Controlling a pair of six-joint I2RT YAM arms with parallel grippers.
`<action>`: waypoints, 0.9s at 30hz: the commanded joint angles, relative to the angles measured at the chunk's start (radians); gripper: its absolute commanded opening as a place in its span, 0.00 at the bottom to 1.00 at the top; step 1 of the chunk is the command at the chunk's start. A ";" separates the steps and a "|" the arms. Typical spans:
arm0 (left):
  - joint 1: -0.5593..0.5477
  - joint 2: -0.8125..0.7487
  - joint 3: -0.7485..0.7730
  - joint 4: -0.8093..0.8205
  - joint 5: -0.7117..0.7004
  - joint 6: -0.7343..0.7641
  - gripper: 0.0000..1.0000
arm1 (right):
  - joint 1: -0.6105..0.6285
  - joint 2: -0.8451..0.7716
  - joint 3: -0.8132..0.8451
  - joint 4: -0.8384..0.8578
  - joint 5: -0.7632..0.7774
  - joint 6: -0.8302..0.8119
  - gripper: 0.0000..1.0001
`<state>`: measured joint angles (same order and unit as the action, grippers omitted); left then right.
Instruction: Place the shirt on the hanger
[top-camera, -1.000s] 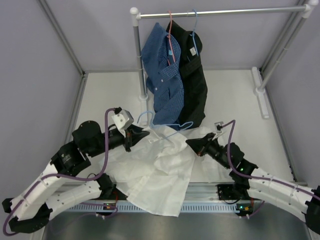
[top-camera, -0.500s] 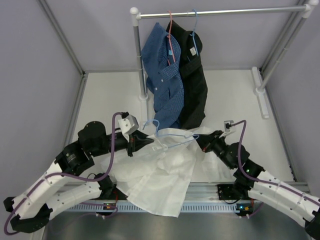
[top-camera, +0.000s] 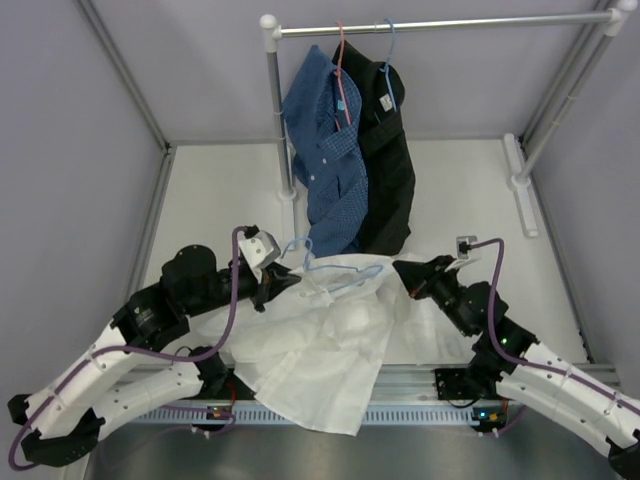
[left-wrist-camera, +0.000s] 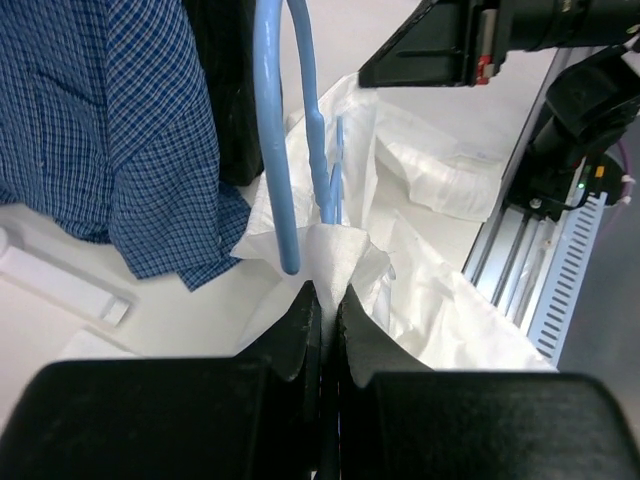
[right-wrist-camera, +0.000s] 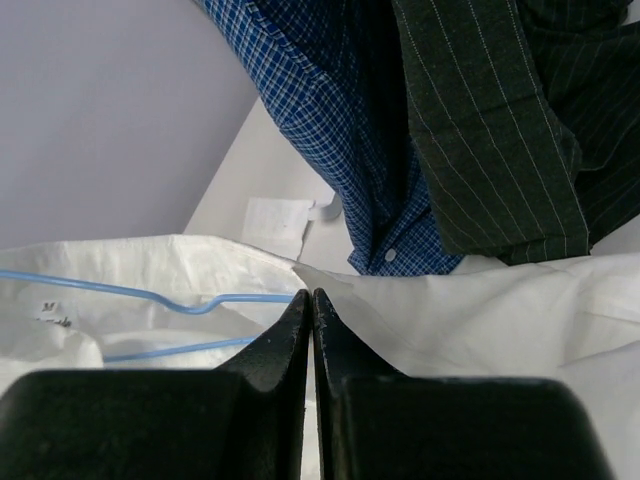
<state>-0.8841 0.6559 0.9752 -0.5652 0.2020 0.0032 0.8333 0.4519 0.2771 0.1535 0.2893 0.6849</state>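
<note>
Top view high behind, looking down, wrist views close over own fingers (left-wrist-camera: 290, 345), facing inward, all sharing the shirt (top-camera: 330, 345).

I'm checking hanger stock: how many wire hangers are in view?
3. A pink hanger carries the checked shirt on the rail; a blue hanger beside it carries the black shirt; a light-blue hanger is at the white shirt. More could hide under fabric.

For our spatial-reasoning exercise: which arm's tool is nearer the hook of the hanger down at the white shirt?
Left. The left tool pinches the shirt right at the hook of the hanger; the right tool grips the shirt's edge beyond the hanger's opposite shoulder.
</note>
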 joint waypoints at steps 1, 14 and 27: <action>0.004 0.022 0.013 -0.016 -0.090 0.000 0.00 | -0.013 -0.001 0.022 0.075 -0.047 -0.041 0.00; 0.004 0.080 0.052 0.036 -0.064 -0.083 0.00 | -0.007 0.102 0.100 0.270 -0.404 -0.096 0.00; 0.004 0.087 0.096 0.315 -0.395 -0.362 0.00 | 0.466 0.367 0.139 0.494 -0.284 -0.203 0.00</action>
<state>-0.8841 0.7555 1.0386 -0.4492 -0.1318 -0.2859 1.2327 0.7692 0.3939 0.5129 -0.0853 0.5312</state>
